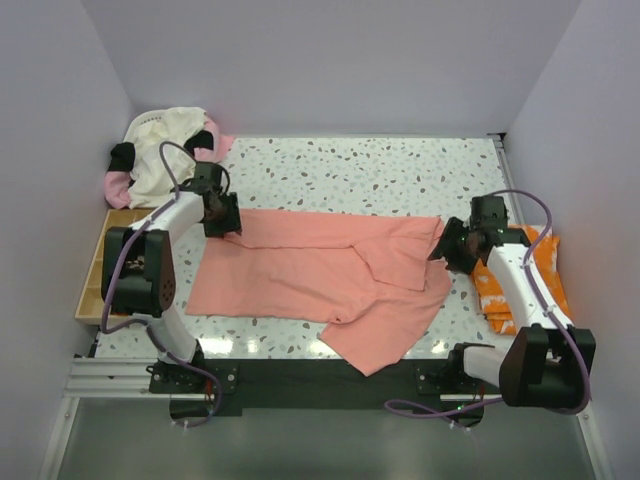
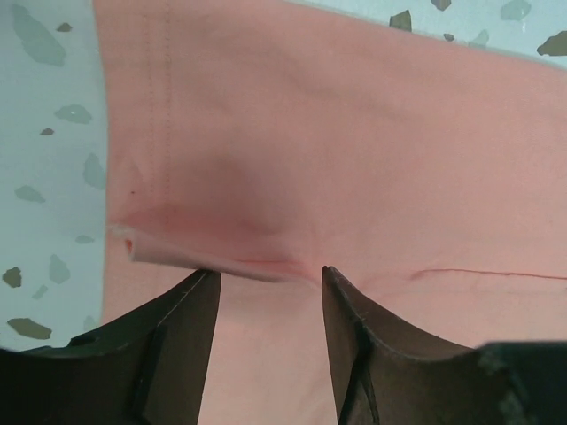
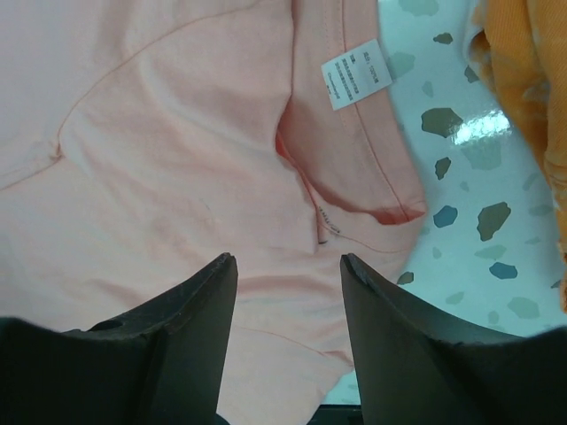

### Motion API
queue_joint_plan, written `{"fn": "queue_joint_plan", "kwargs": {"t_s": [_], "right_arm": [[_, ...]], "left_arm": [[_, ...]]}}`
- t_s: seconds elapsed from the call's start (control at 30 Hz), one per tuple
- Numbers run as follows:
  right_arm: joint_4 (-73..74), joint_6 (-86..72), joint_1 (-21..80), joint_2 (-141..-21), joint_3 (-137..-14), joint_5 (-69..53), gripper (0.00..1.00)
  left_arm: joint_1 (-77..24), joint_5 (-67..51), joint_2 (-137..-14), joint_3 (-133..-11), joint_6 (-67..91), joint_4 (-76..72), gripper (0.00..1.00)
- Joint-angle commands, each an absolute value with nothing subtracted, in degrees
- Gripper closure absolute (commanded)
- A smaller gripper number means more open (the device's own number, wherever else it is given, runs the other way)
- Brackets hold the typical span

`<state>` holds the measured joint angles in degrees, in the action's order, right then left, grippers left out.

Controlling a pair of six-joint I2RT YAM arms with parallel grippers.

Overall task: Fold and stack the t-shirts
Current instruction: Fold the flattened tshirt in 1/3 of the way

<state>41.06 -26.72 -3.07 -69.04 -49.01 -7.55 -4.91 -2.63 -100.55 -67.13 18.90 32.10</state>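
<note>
Our left gripper has its jaws apart, the tips low over the salmon shirt. A small raised fold of cloth lies just ahead of them, and nothing is clamped. From above we see this gripper at the shirt's far left corner, beside the hem.

Our right gripper is likewise spread wide and holds nothing. Its fingers hang over the shirt's right end, near the collar. The white label shows there, just inside the neckline. A curled edge of the collar lies between the fingertips and the label.

The salmon shirt lies across the middle of the table. Its left part is flat. Its right part is doubled over in a loose flap, and a lobe reaches down to the near edge.

The orange shirt, white-splotched, lies at the right edge of the table, partly under our right arm and apart from the salmon one. We cannot tell how neatly it is folded.

A pile of cream and pink shirts sits bunched in the far left corner. Just near of it, a wooden tray stands along the table's left side.
</note>
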Motion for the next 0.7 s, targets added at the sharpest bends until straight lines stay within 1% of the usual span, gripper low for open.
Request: {"fn": "queue_joint_plan", "kwargs": {"t_s": [0.0,0.07,0.27,0.3,0.33,0.4,0.47,0.67], "right_arm": [[40.96,-25.93,-3.25,-66.27,-54.4,-5.45,0.45],[38.86,-26.37,-3.16,-66.18,-54.84,-5.97,0.42],[32.97,-27.25,-3.16,-71.62,-54.49,-9.75,0.42],[32.35,-27.42,-3.25,-72.33,-54.49,-10.28,0.42],[31.73,-27.6,-3.16,-73.81,-54.58,-10.81,0.42],[29.36,-28.03,-3.25,-75.31,-54.23,-12.39,0.42],[27.52,-28.65,-3.08,-77.77,-54.05,-13.88,0.42],[22.6,-29.36,-2.81,-84.62,-55.37,-17.66,0.42]], "left_arm": [[-4.66,3.16,-94.58,-68.46,19.6,31.73,0.44],[-4.66,3.6,-93.17,-69.08,19.86,31.29,0.44],[-4.66,-2.19,-93.25,-72.42,21.36,28.57,0.44],[-4.66,-3.94,-93.34,-71.9,21.36,26.04,0.41],[-4.66,-8.83,-94.3,-71.55,20.66,24.54,0.36],[-4.66,-11.33,-97.02,-72.85,21.09,24.69,0.37],[-4.75,-13.97,-100.89,-72.95,21.79,23.91,0.43],[-4.75,-18.36,-106.95,-72.41,24.08,20.92,0.44]]}}
